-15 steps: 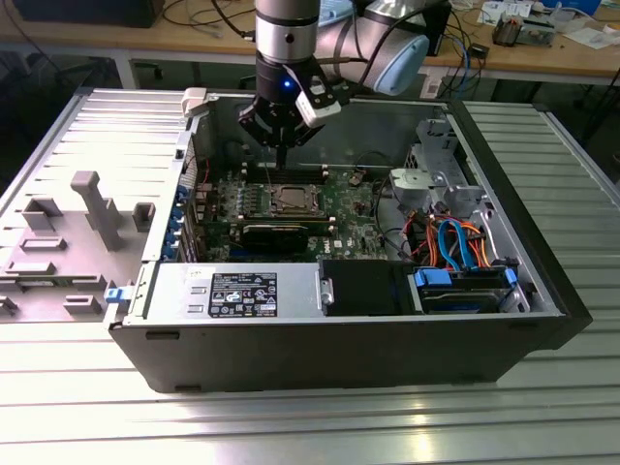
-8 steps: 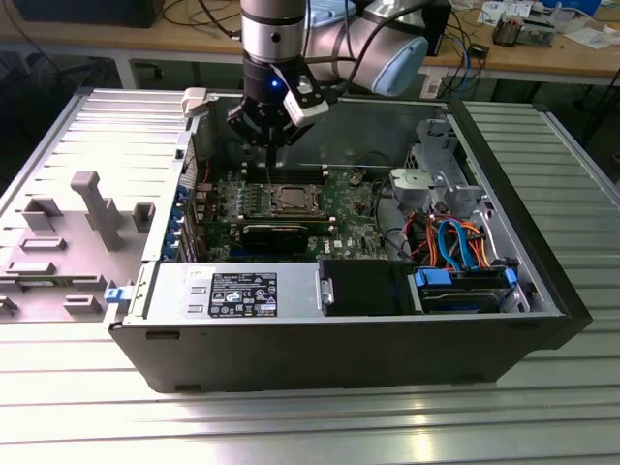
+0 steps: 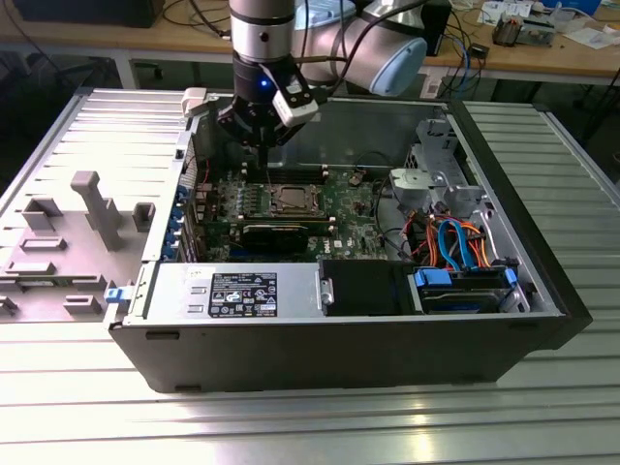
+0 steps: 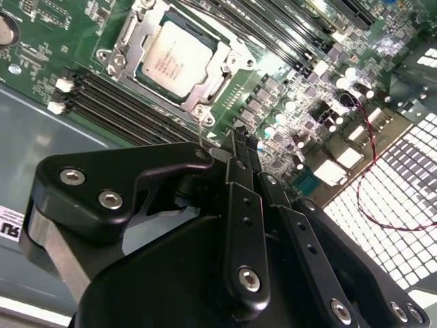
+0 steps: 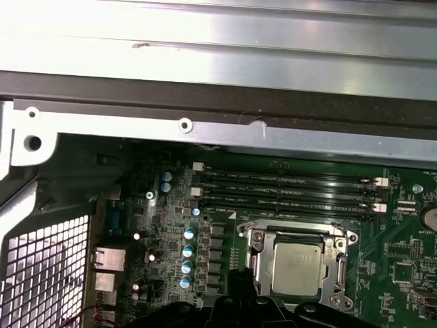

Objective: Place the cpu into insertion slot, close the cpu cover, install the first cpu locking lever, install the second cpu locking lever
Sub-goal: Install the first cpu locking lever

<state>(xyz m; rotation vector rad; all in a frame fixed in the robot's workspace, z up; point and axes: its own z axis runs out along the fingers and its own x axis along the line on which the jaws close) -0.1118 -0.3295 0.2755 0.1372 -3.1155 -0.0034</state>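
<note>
You have one ribbed metal table (image 3: pixel 542 417) carrying one open computer case (image 3: pixel 339 339). One grey panel of plastic fixtures (image 3: pixel 77 223) lies beside the case on the exterior view's left. The single arm (image 3: pixel 262 39) reaches down into the case from above.

Inside the case, you can see one silver power supply box (image 3: pixel 242 291) along the near wall, and one green motherboard (image 3: pixel 349 218) on the case floor. One long black card (image 3: pixel 276 232) stands on the board between the power supply and the socket. In the first wrist view, you can count four long black memory slots (image 5: pixel 287 191) lying side by side just beside the socket.

Your one gripper (image 4: pixel 239 140) hangs over the board, near the socket and toward the exterior view's left of it. Its two fingers (image 4: pixel 235 178) are drawn together with no gap visible at the tips, and nothing shows clamped between them.

The one cpu cover (image 4: pixel 133 34) lies flat, framing the chip. The insertion slot (image 4: pixel 198 85) sits under that frame. The one cpu (image 4: pixel 179 58) is seated in the slot, its dull silver top showing through the cover's window.

One thin metal rod (image 4: pixel 198 131) rises just beside the fingertips, by a corner of the cover. You cannot tell whether it touches them.
</note>
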